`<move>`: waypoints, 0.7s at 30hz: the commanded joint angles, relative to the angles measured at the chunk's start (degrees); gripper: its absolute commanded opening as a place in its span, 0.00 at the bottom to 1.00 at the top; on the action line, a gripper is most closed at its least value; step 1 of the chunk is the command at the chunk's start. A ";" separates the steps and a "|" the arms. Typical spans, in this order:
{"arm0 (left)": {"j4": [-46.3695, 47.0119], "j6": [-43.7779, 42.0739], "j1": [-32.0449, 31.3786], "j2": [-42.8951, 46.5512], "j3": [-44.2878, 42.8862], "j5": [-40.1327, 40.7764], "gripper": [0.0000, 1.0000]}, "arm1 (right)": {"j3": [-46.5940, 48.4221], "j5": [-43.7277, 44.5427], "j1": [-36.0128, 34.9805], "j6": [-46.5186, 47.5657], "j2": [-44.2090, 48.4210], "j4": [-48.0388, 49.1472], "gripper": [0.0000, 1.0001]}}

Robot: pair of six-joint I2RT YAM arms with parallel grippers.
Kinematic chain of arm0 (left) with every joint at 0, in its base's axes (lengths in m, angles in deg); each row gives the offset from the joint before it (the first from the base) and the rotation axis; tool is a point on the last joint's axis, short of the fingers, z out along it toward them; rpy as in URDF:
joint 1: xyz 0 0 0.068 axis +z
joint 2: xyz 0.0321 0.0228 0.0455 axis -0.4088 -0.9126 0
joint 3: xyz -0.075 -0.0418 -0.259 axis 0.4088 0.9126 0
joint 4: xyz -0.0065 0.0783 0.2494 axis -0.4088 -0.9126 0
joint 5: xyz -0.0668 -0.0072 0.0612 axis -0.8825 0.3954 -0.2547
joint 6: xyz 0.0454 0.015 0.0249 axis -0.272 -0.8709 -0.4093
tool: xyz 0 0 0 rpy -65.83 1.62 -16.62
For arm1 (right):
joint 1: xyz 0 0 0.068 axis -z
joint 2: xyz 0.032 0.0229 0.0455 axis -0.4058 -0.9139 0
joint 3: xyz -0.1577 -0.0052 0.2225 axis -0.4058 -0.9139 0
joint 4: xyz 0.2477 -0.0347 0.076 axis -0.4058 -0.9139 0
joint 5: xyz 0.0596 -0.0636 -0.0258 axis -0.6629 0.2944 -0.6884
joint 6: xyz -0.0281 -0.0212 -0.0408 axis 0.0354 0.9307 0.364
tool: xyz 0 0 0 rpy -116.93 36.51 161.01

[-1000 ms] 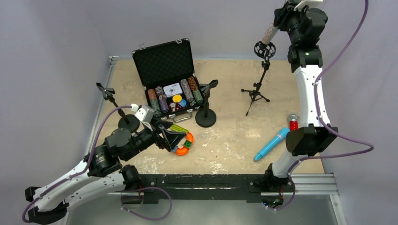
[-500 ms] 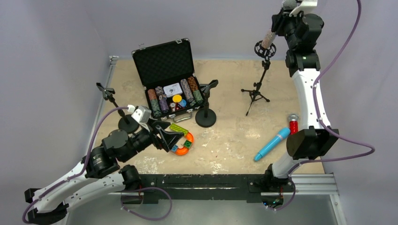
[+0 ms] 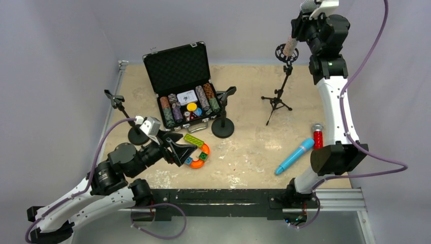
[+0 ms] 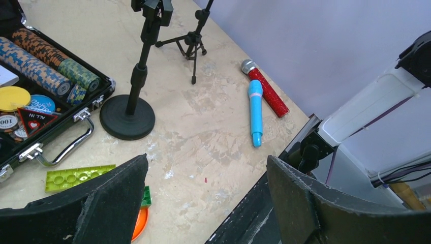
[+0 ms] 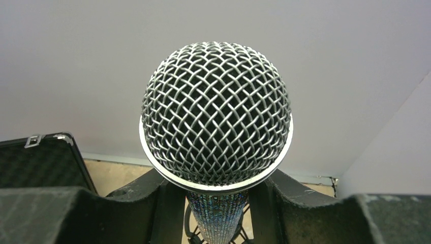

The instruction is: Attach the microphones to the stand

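My right gripper (image 3: 299,24) is raised high at the back right, shut on the silver-pink glitter microphone (image 3: 291,43). Its mesh head (image 5: 216,112) points up and its tail reaches into the black ring mount (image 3: 286,53) on the tripod stand (image 3: 277,99). The red glitter microphone (image 3: 317,133) and the light-blue microphone (image 3: 295,156) lie side by side on the table at the right, also seen in the left wrist view as the red one (image 4: 264,89) and the blue one (image 4: 255,112). My left gripper (image 3: 179,148) hovers open and empty over the toy bricks.
An open case of poker chips (image 3: 178,66) stands at the back centre. A round-base stand (image 3: 223,124) is in front of it, another (image 3: 136,133) at the left. Green bricks and an orange piece (image 3: 198,152) lie beside my left gripper. The black rail (image 3: 228,195) marks the near edge.
My right gripper has carried the glitter microphone a little left and down, bringing its tail into the ring mount. The left arm has drifted slightly left, still open.
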 commanded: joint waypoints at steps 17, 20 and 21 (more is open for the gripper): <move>-2.12 0.69 0.14 3.21 -0.04 1.36 0.90 | 11.81 -3.73 -0.54 -3.46 -2.15 -3.11 0.00; -1.67 0.76 0.14 3.17 0.22 1.41 0.90 | 11.96 -3.88 -0.52 -3.43 -1.39 -2.57 0.00; -1.54 0.78 0.14 3.01 0.15 1.35 0.90 | 12.01 -3.74 -0.52 -3.23 -1.42 -2.37 0.00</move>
